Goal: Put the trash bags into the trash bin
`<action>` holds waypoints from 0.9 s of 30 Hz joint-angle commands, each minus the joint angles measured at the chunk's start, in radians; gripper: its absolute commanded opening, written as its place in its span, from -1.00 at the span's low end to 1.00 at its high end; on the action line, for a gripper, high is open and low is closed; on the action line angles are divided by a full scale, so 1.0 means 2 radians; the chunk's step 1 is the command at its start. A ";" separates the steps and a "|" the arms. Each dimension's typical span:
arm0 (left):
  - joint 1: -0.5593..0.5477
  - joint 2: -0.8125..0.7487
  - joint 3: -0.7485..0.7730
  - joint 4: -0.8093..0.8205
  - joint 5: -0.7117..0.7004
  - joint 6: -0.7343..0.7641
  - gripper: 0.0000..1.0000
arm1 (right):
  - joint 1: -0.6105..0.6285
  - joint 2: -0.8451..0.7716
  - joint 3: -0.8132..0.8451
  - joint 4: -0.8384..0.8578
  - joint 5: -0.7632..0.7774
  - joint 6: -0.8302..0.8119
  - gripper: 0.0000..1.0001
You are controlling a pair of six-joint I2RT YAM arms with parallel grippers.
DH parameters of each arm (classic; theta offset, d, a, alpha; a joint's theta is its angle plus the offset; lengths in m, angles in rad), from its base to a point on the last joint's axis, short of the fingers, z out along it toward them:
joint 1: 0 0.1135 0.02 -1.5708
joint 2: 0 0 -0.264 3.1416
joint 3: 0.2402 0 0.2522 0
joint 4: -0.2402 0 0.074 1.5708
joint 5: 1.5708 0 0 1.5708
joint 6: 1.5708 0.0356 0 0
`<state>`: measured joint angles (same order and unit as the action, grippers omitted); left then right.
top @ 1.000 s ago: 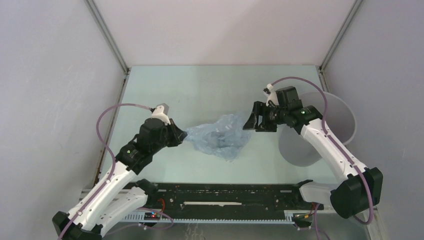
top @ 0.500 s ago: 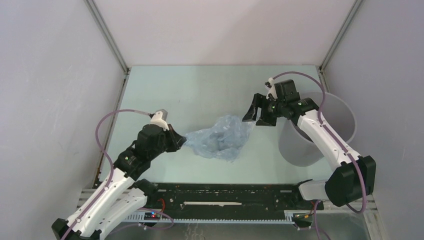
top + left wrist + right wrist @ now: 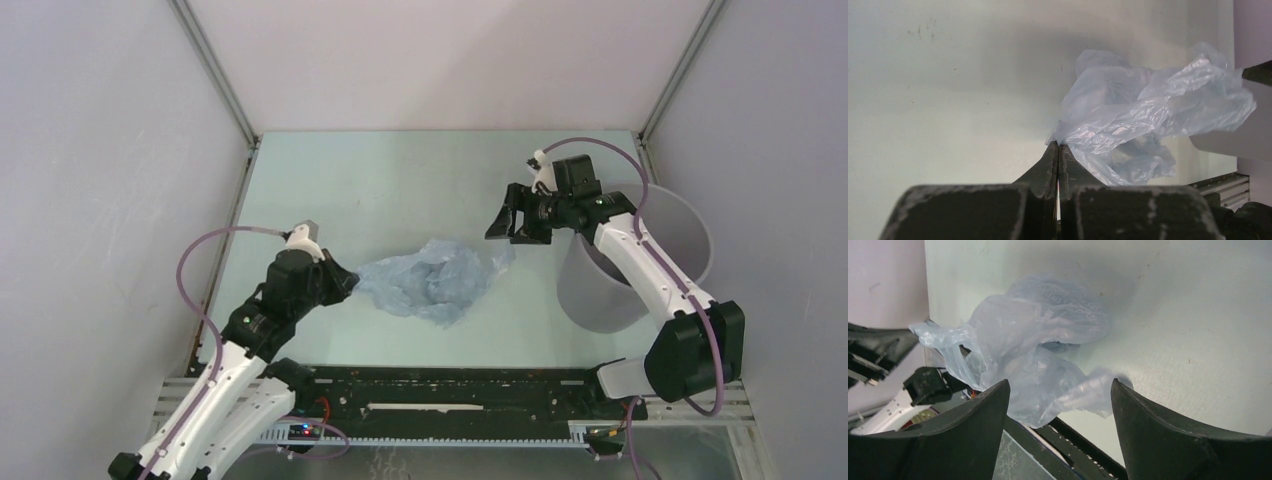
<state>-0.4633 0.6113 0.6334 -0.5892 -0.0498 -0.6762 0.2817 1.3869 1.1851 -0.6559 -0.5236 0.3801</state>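
The pale blue trash bag point(image 3: 432, 287) lies crumpled on the table's middle. It also shows in the left wrist view point(image 3: 1143, 115) and the right wrist view point(image 3: 1038, 340). My left gripper point(image 3: 350, 281) is shut on the bag's left edge, its tips pinching the film point(image 3: 1058, 145). My right gripper point(image 3: 505, 228) is open and empty, held above the bag's right end; it also shows in the right wrist view point(image 3: 1060, 385). The light grey trash bin point(image 3: 668, 240) stands at the right, partly behind my right arm, its open inside facing up.
The enclosure's grey walls stand close on the left, right and back. A black rail point(image 3: 450, 390) runs along the near edge between the arm bases.
My left gripper has pulled left and toward the near edge, dragging the bag with it. My right gripper has moved slightly away toward the back.
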 commanded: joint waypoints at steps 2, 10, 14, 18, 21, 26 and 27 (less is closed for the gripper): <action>0.040 -0.019 -0.019 0.005 0.038 -0.008 -1.00 | -0.005 0.007 0.017 0.011 -0.049 -0.068 0.66; 0.084 -0.015 -0.005 -0.003 0.027 -0.021 -1.00 | 0.060 -0.006 0.006 -0.007 -0.036 -0.126 0.60; 0.120 0.015 0.006 0.019 0.037 -0.012 -1.00 | 0.082 -0.040 -0.016 0.007 -0.033 -0.130 0.60; 0.129 0.042 0.022 0.036 0.056 -0.004 -1.00 | 0.085 -0.074 -0.060 0.035 -0.033 -0.125 0.60; 0.138 0.050 0.027 0.038 0.073 0.000 -1.00 | 0.089 -0.094 -0.084 0.050 0.021 -0.144 0.58; 0.147 0.054 0.028 0.037 0.095 0.007 -1.00 | 0.116 -0.100 -0.082 0.046 0.107 -0.199 0.55; 0.148 0.052 0.029 0.037 0.097 0.007 -1.00 | 0.122 -0.100 -0.082 0.045 0.120 -0.205 0.56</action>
<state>-0.1822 0.7219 0.6300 -0.5495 0.0914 -0.6899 0.4805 1.2114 1.0134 -0.6044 -0.4377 0.0757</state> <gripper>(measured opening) 0.005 0.781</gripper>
